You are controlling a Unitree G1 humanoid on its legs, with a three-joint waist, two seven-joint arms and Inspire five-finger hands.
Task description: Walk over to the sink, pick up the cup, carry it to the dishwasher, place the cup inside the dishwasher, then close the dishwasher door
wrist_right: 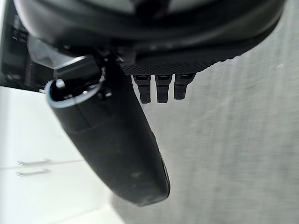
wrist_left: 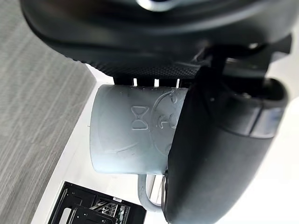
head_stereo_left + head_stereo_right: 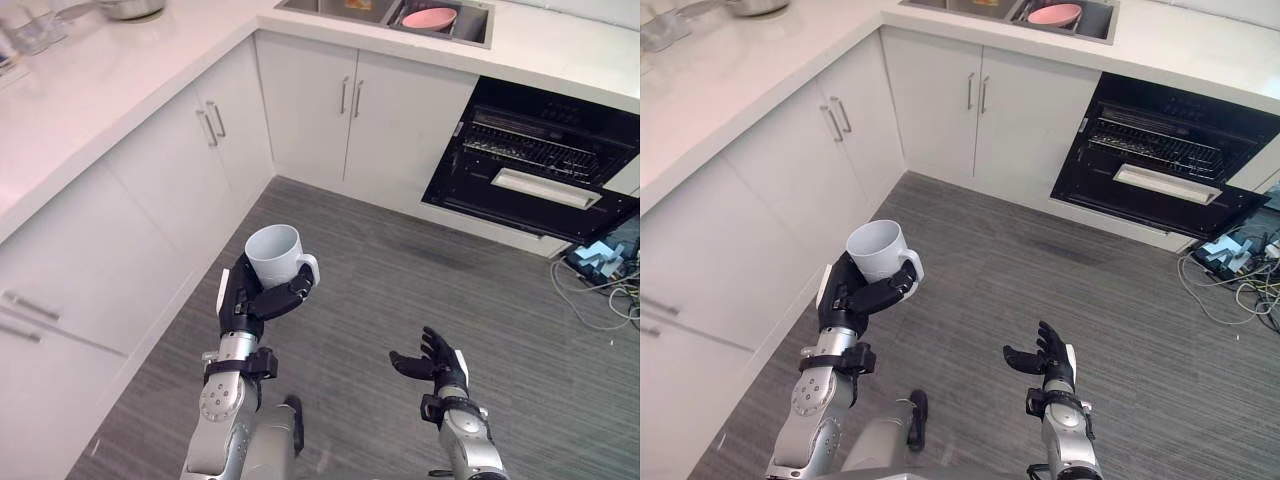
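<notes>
A white cup (image 3: 273, 255) stands upright in my left hand (image 3: 252, 296), held over the grey floor beside the left cabinets. The thumb and fingers curl round its body, and the left wrist view shows the same cup (image 2: 133, 128) with its handle below the thumb. My right hand (image 3: 436, 365) hangs lower to the right, fingers relaxed and holding nothing. The dishwasher (image 3: 540, 160) sits at the far right under the counter, its black door (image 3: 520, 205) down and a rack visible inside.
White cabinets (image 3: 170, 180) run along the left and the far wall, under a white counter (image 3: 90, 90). A sink (image 3: 400, 15) with a pink bowl (image 3: 430, 17) lies to the left of the dishwasher. Loose cables and a blue-white box (image 3: 605, 262) clutter the floor at right.
</notes>
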